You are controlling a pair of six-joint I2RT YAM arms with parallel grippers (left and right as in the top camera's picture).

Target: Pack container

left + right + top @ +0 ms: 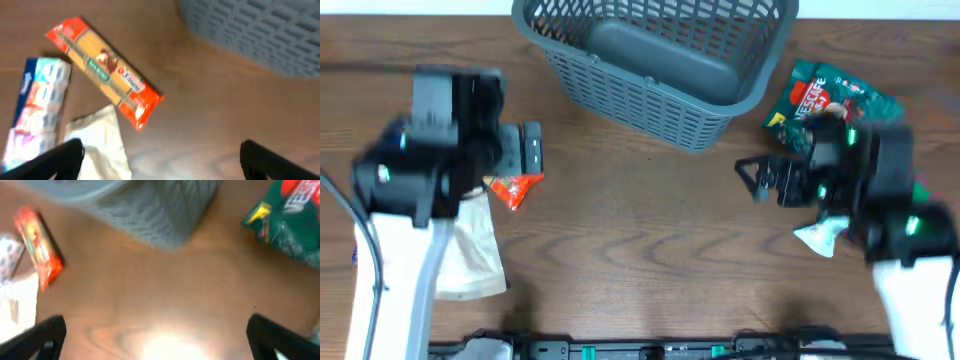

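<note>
My left arm hides most of the orange snack packet (515,188) toward the table's (650,260) left edge, and its label is too blurred to read. The green bag (830,100) near the right edge reads Nescafé, I think. The container (640,100), grey with slotted walls and a solid base, sits at the far edge, its rim cut off. The left gripper (161,150) and right gripper (156,325) are both spread, holding nothing.

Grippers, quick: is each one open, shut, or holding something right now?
Left gripper: open, holding nothing.
Right gripper: open, holding nothing.
</note>
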